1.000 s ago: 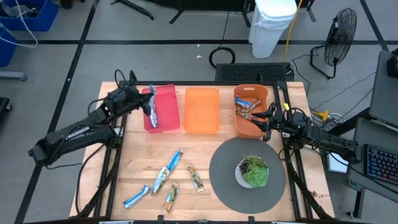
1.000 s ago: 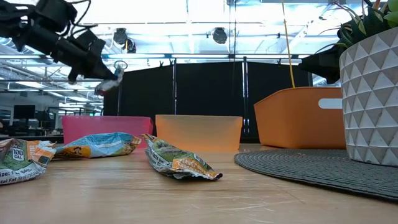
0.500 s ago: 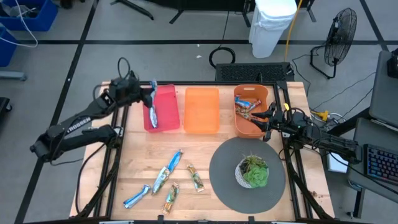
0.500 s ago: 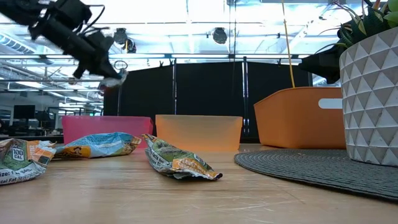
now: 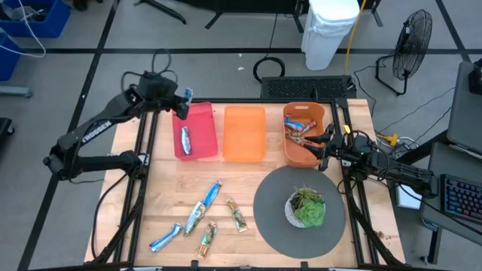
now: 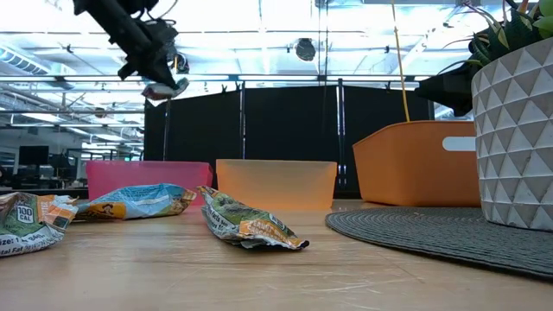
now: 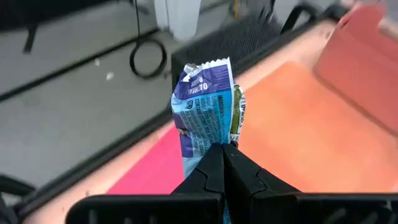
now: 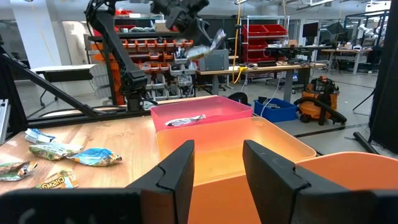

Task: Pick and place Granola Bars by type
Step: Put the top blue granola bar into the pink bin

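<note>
Granola bar (image 7: 207, 106), blue, pinched in left fingers (image 7: 222, 163) above pink bin (image 5: 195, 129); right fingers (image 8: 217, 163) apart.

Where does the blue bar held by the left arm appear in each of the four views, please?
High view: the blue bar at the pink bin's back left corner, in the shut left end effector.
Low view: upper left, above the pink bin.
Left wrist view: centre, upright.
Right wrist view: top centre, above the pink bin.
Shared landmark: pink bin.
</note>
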